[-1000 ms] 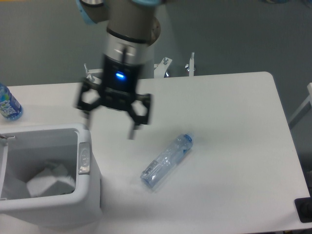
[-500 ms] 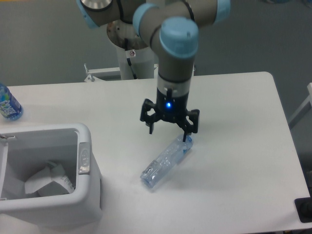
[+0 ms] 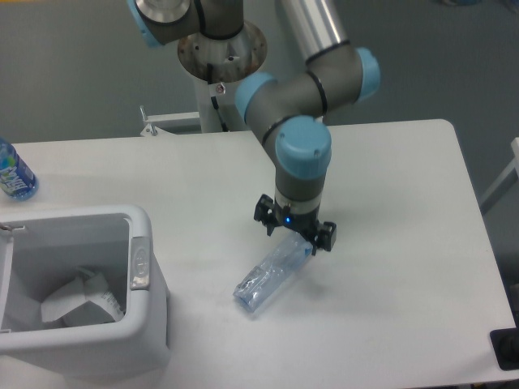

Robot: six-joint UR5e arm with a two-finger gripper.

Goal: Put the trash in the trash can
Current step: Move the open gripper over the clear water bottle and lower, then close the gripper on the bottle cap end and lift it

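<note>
Camera view: a crushed clear bottle (image 3: 272, 275), bluish, lies slanted on the white counter (image 3: 389, 243), right of the white bin (image 3: 122, 344). The claw (image 3: 293, 235) hovers above its upper end, fingers spread, hiding the cap. Crumpled white paper (image 3: 81, 296) sits inside the bin. Another bottle's (image 3: 14, 172) label is unreadable, cut off at the left edge.

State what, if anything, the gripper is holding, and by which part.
Nothing. The gripper is above the cap end of the crushed clear bottle, but its fingers have not closed on it.
</note>
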